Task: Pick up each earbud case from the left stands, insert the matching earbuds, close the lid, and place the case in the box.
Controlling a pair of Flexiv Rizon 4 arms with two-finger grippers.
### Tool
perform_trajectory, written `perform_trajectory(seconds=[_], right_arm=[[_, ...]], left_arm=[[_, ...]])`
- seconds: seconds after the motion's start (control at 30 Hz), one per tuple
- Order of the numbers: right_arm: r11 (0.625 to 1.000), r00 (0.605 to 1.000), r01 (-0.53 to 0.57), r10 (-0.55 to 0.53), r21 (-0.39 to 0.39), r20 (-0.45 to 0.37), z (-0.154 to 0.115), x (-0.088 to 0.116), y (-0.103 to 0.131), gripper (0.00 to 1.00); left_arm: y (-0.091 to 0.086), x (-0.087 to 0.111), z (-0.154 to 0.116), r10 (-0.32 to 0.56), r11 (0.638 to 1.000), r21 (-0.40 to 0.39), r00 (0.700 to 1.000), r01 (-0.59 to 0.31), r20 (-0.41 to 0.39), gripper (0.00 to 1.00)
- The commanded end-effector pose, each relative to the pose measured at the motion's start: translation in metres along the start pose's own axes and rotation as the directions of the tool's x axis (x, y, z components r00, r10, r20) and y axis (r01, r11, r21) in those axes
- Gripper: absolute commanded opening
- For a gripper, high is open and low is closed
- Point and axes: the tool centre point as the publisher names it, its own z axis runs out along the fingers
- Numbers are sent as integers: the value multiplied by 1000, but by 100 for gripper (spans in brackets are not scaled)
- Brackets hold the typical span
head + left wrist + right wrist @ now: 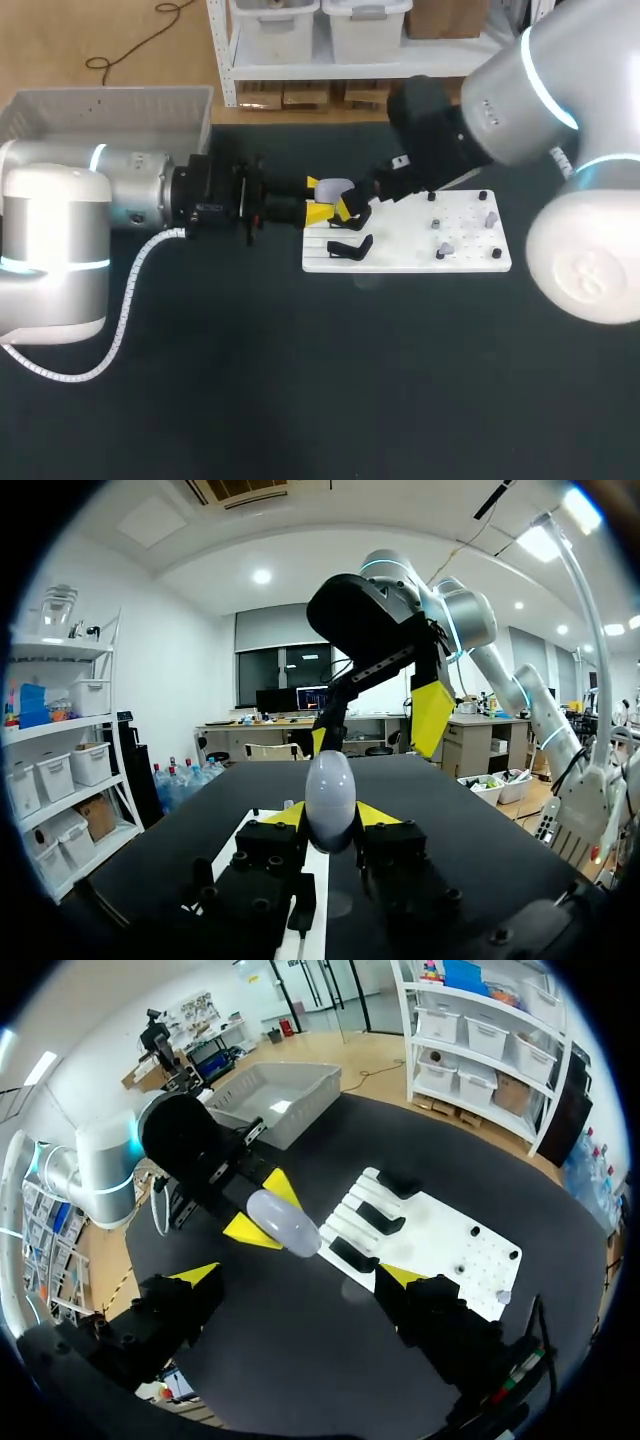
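Dark table (300, 400), with a white board (470, 262) at mid-right and a grey box (100, 110) at the far left corner. The left pincer (330, 818) comes in from the left and is clamped on a pale, egg-shaped earbud case (330, 785), one yellow tip on each side, holding it in the air over the left end of the board. The right pincer (300, 1275) hangs near it with its fingers wide apart, touching nothing; the case lies ahead of them, not between them. The black stands (355, 1255) at the left end of the board carry no case that I can see. Small grey pieces (445, 247), probably the earbuds, sit among the pegs on the right part of the board. I cannot tell whether the case lid is open. Progress, as a judgement: pickup of this case is done. Inserting the earbuds, closing the lid and placing the case in the box are all left to do. No case shows in the visible part of the box.
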Motion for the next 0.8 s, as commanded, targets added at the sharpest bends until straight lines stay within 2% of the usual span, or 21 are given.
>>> perform_trajectory(seconds=[0.03,0.8], right_arm=[[1000,1000,-5,5,-18,-11,9,-7,-4,100],[999,999,-35,35,5,-13,20,-14,-16,100]], left_arm=[[0,1,0,2,1000,-1,1000,-2,4,0],[0,1,0,2,1000,-1,1000,-2,4,0]])
